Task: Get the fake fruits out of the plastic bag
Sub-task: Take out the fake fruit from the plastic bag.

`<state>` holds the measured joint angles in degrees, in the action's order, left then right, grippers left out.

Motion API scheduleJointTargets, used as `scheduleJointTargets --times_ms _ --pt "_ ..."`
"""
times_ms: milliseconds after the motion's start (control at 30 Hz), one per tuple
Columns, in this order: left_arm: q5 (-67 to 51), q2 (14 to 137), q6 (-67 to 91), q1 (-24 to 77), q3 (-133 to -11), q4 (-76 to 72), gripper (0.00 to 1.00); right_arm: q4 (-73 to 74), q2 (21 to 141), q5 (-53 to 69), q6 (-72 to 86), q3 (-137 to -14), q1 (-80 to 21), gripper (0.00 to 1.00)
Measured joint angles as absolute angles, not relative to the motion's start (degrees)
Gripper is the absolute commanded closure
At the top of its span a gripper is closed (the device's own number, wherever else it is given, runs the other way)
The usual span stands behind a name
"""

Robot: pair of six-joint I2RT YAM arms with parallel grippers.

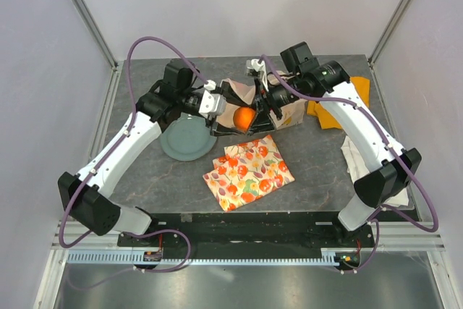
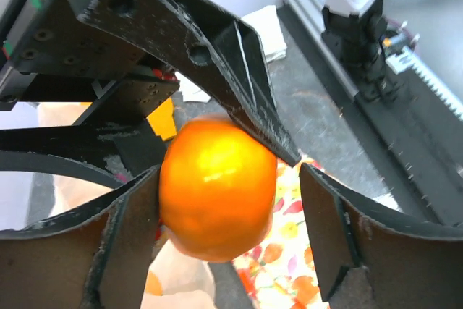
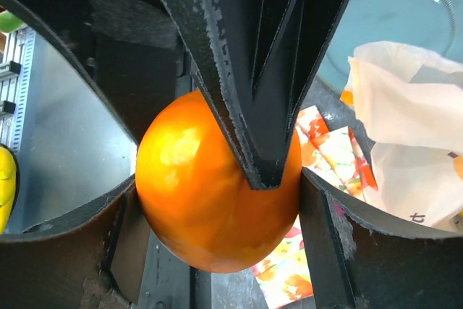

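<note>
I see both arms meeting over the middle of the tabletop, with the orange up in the air between them, above the gap between the grey-green plate and the fruit-patterned cloth. The right end effector has hold of the orange: on its wrist view both fingers press against the fruit's sides, spread wide around it. The left end effector is set around the same orange from the other side with its jaws wide. One finger touches the peel, while the other finger stands just clear of it, so I read no grip there. The plastic bag lies crumpled just behind the right end effector, apart from the orange.
</note>
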<state>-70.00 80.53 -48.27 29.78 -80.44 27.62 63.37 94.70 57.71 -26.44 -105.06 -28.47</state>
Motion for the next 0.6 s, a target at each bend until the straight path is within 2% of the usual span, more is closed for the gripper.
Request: scheduleJointTargets --times_ms 33,133,200,233,267,367,500,600 --pt "-69.7 80.6 -49.9 29.8 -80.5 28.6 0.27 63.7 94.7 57.6 -26.5 -105.1 -28.5 0.53" --pt "-67.8 80.7 -56.5 30.1 -80.8 31.6 0.45 64.8 94.9 57.1 -26.9 -105.1 -28.8 0.51" --pt "-67.1 80.9 -58.7 30.2 -81.3 33.3 0.78 64.9 95.0 56.5 -27.4 -105.1 -28.9 0.40" --pt "-66.6 81.1 -59.5 30.3 -81.7 34.3 0.90 64.9 95.1 56.2 -27.6 -105.1 -28.9 0.30" --pt "-66.2 81.3 -60.1 30.3 -82.0 35.1 0.98 64.7 95.2 55.9 -27.9 -105.1 -28.9 0.17" --pt "-65.5 81.9 -61.5 30.4 -82.8 36.5 0.98 64.6 95.4 55.2 -27.7 -105.1 -28.8 0.04" --pt "-62.8 81.7 -61.2 30.2 -82.5 39.0 0.98 65.5 97.2 55.9 -23.8 -111.4 -24.7 0.02" --pt "-61.8 81.1 -55.3 28.4 -82.1 39.4 0.98 64.7 99.9 56.9 -20.3 -121.0 -16.6 0.02"
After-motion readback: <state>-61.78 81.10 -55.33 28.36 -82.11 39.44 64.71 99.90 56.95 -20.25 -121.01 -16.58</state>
